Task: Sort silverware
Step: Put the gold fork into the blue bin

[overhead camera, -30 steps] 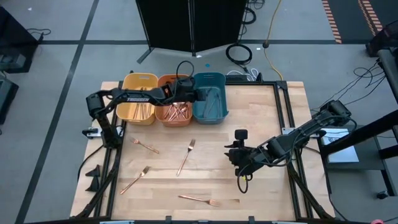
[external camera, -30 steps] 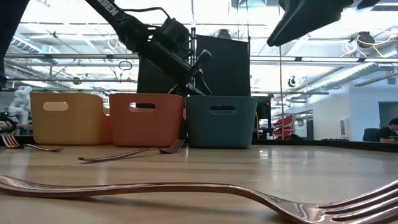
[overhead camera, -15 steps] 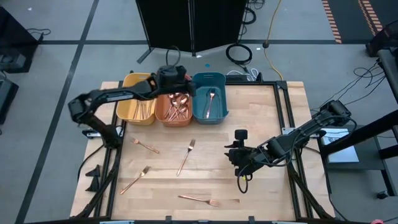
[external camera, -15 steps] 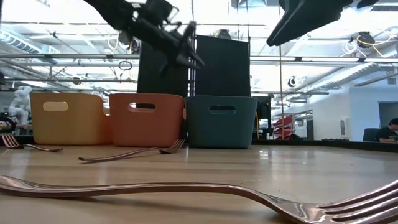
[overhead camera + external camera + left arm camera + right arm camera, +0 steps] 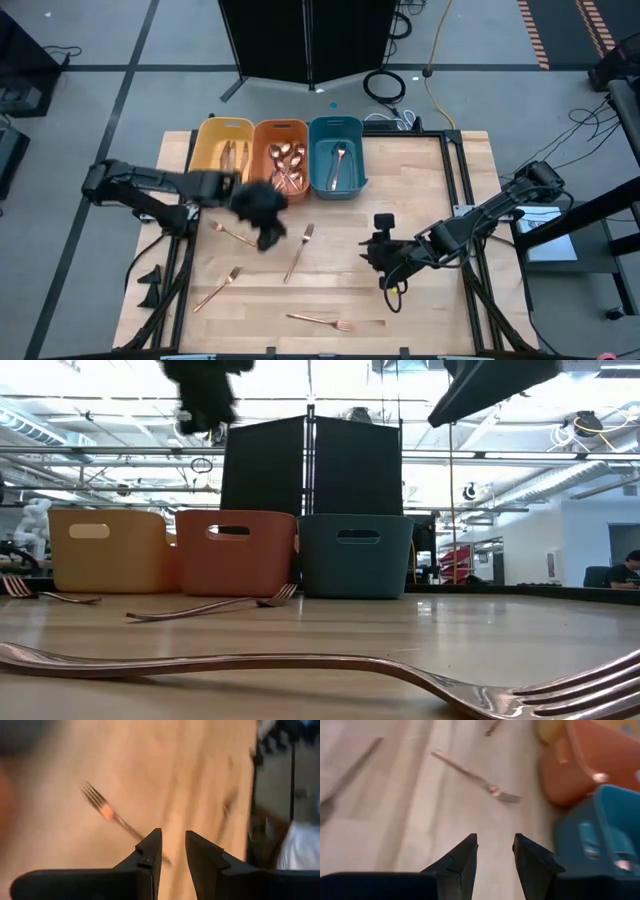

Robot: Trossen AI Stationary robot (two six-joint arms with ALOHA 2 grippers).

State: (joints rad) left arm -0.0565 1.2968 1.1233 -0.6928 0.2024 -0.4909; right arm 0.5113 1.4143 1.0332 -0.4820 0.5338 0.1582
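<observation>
Here the left gripper (image 5: 264, 228), its fingers parted narrowly and empty, is seen above the table between two forks. The nearer fork (image 5: 299, 251) lies just beside it, its long axis running toward the bins (image 5: 335, 185); the right gripper (image 5: 378, 255), also empty with a gap between its fingers, is held farther off.

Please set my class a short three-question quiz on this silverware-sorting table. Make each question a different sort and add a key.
1. How many slim copper-coloured metal forks lie loose on the wooden table?
2. True or false: the teal plastic bin stands between the yellow plastic bin and the orange plastic bin.
3. What does the orange plastic bin hold? A. copper-coloured spoons; B. plates; C. nothing.

Key: 1. four. 2. false; the orange plastic bin is in the middle. 3. A.
</observation>
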